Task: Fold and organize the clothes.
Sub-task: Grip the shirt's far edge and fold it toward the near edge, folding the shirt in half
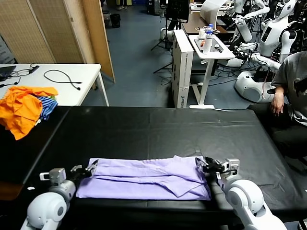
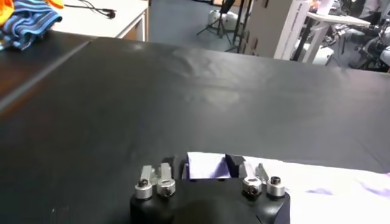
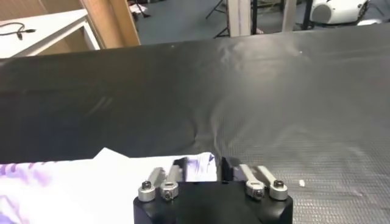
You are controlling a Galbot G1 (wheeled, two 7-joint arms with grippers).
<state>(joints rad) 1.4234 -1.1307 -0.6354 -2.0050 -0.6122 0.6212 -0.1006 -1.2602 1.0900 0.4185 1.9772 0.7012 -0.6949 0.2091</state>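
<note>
The clothes are one pale lavender T-shirt [image 1: 144, 178], folded into a long band across the black table [image 1: 158, 129] close to its front edge. My left gripper [image 1: 90, 168] is at the band's left end, and the left wrist view shows it [image 2: 207, 165] closing on a corner of the lavender cloth [image 2: 317, 182]. My right gripper [image 1: 202, 165] is at the right end. In the right wrist view it [image 3: 200, 167] is closing on the shirt's corner, with the rest of the cloth [image 3: 73, 182] lying flat beside it.
Orange garments [image 1: 21, 108] and a blue-striped cloth [image 1: 47, 106] are heaped at the table's far left. A white table [image 1: 62, 76] with a cable stands behind them. A seated person [image 1: 290, 81] is at the right, and a white cart [image 1: 211, 48] stands beyond the table.
</note>
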